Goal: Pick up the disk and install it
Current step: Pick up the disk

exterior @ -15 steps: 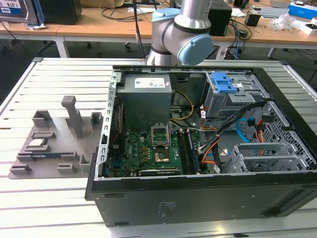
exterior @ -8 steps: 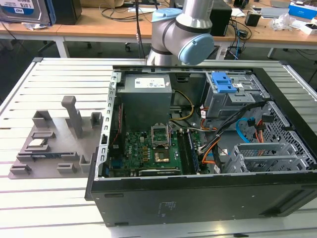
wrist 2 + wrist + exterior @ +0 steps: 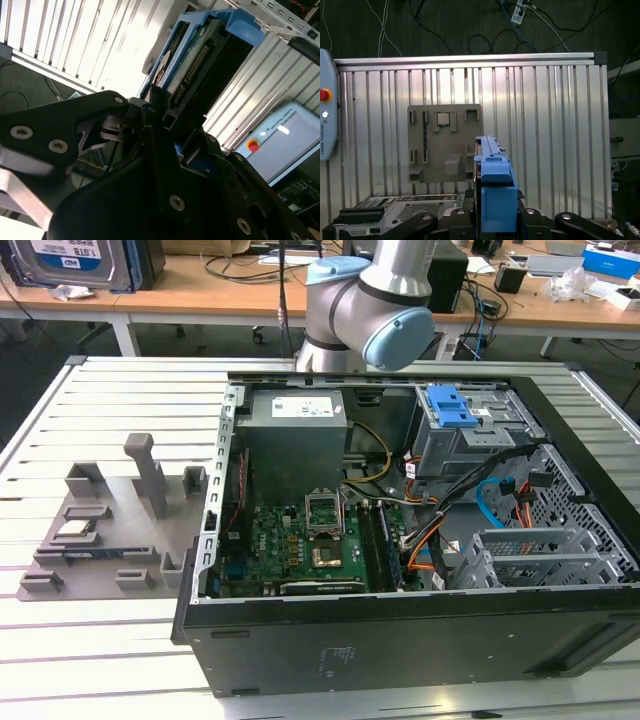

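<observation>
Disk (image 3: 492,175) is sitting clamped edge-on between the jaws, which are closed tight on it, its long axis lying level across them above the desk (image 3: 545,125).

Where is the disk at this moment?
In both wrist views the disk sits between the jaws of the gripper, held above the ribbed table; the grey fixture plate lies beyond it in the first wrist view.
</observation>
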Tool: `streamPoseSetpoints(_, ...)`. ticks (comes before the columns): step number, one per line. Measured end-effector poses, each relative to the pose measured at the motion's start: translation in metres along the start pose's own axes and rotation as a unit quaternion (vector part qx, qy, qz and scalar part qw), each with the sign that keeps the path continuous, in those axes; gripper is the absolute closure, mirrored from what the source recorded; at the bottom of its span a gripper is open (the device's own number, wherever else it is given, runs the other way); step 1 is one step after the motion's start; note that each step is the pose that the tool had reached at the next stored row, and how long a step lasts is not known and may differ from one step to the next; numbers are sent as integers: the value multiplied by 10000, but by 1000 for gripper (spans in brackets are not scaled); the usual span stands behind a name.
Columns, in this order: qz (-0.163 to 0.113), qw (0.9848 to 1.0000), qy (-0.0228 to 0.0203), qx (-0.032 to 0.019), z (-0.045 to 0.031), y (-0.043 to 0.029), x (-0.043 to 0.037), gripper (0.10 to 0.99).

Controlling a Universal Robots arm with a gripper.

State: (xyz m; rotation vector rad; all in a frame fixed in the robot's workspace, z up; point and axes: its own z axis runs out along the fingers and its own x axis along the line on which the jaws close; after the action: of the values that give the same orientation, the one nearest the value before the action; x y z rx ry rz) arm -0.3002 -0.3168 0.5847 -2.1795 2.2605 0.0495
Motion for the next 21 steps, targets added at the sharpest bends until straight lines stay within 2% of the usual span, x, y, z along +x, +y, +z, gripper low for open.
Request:
streamPoseSetpoints(2, -1, 10000, -1, -1, -1, -90, -3, 722)
streamPoseSetpoints(5, 0, 10000, 0, -4, -6, -321, -12, 722)
streamPoseSetpoints(11, -1, 10000, 1, -13, -12, -585, -22, 722)
streamPoseSetpoints(13, 0, 10000, 1, -20, -7, -715, -27, 722)
streamPoseSetpoints(17, 0, 10000, 2, -24, 40, -802, -29, 722)
streamPoseSetpoints(21, 0, 10000, 1, -25, 84, -848, -29, 722)
